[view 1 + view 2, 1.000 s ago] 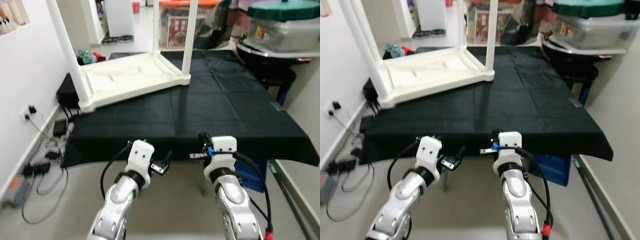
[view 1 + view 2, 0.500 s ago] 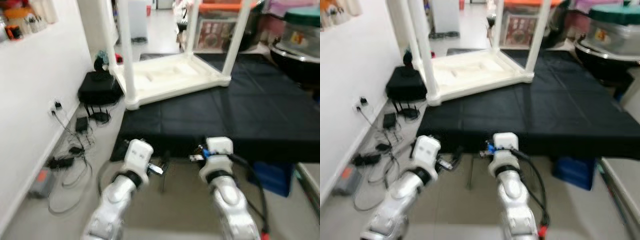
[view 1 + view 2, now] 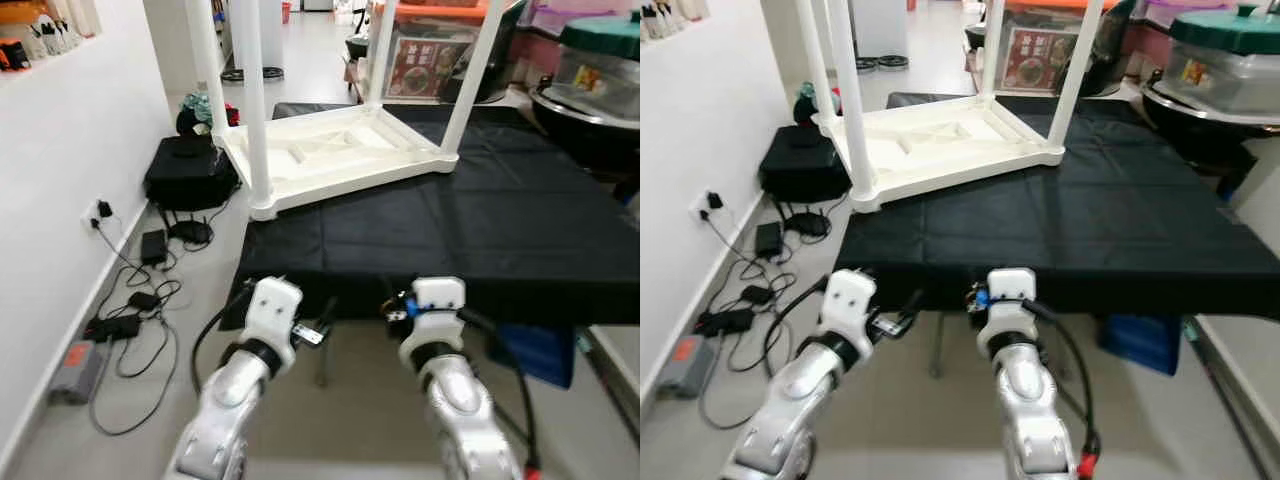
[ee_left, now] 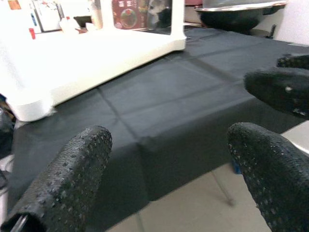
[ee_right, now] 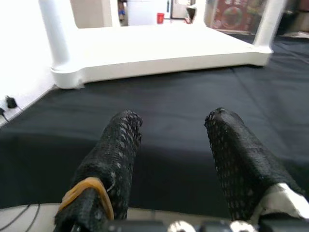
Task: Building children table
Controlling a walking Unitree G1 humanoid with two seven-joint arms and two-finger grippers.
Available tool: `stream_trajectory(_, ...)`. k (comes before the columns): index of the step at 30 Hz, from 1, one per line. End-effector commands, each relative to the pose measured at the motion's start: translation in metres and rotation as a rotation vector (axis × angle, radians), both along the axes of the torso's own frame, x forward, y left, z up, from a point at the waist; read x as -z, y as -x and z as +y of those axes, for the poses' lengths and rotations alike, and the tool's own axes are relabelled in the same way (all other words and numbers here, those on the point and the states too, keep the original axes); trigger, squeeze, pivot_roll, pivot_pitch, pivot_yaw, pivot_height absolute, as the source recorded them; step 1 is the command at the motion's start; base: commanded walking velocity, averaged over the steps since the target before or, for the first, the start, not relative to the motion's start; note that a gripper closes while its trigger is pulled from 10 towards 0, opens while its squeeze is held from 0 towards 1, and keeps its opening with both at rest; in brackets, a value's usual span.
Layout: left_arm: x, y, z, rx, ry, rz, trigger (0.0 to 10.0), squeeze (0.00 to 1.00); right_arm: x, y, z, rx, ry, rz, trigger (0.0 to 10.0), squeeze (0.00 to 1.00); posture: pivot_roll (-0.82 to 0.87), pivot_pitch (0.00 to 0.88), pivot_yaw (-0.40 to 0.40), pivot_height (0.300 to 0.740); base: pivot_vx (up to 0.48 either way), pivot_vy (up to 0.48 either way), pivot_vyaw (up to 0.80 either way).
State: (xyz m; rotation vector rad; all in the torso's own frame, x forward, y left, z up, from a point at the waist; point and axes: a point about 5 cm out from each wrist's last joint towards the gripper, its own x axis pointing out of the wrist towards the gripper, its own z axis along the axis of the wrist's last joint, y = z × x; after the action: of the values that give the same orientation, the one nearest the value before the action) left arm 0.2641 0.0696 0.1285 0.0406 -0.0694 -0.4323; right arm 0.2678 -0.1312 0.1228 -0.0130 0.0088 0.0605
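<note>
Two pincers, left pincer (image 3: 322, 325) and right pincer (image 3: 390, 308), hang open and empty at the near edge of the black-draped table (image 3: 520, 240). Ahead and toward the robot's left, the white children's table (image 3: 330, 155) lies upside down, legs up, on the far-left corner, nearer the left arm. Cables (image 3: 125, 310) and a black box (image 3: 188, 172) lie on the floor beside.

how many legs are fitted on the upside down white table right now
4 legs. Nearest leg at the white table's front-left corner, one behind it by the wall, one at the front-right corner, one at the back. Their tops run out of frame.
</note>
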Motion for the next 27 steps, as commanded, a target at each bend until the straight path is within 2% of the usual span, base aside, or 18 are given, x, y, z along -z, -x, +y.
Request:
stream_trajectory(1,0.003,0.0,0.006,-0.023,-0.007,0.012,10.0,0.0,0.0,0.0,0.004,-0.012,-0.017,0.006,10.0,0.0,0.08,0.0,-0.036,0.74,0.48,0.0,0.0)
stream_trajectory(10,0.001,-0.002,0.009,-0.048,0.006,0.015,10.0,0.0,-0.001,-0.001,0.003,-0.002,-0.031,0.008,10.0,0.0,0.08,0.0,-0.038,0.74,0.48,0.0,0.0)
stream_trajectory(17,-0.003,-0.005,0.013,-0.081,0.016,0.013,10.0,0.0,-0.001,-0.001,0.002,0.008,-0.039,0.014,10.0,0.0,0.08,0.0,-0.035,0.74,0.0,0.0,0.0)
stream_trajectory(20,-0.012,-0.006,0.013,-0.091,-0.021,-0.033,10.0,0.0,0.0,-0.001,0.001,0.013,-0.039,0.017,10.0,0.0,0.08,0.011,-0.032,0.74,0.0,0.0,0.0)
stream_trajectory(25,-0.025,-0.005,0.011,-0.08,-0.018,-0.078,10.0,0.0,-0.001,-0.001,0.0,0.02,-0.044,0.018,10.0,0.0,0.09,0.015,-0.034,0.74,0.0,0.0,0.0)
stream_trajectory(27,-0.024,-0.005,0.019,-0.11,-0.051,-0.07,10.0,0.0,-0.001,-0.001,0.0,0.024,-0.049,0.018,10.0,0.0,0.09,0.017,-0.033,0.74,0.0,0.0,0.0)
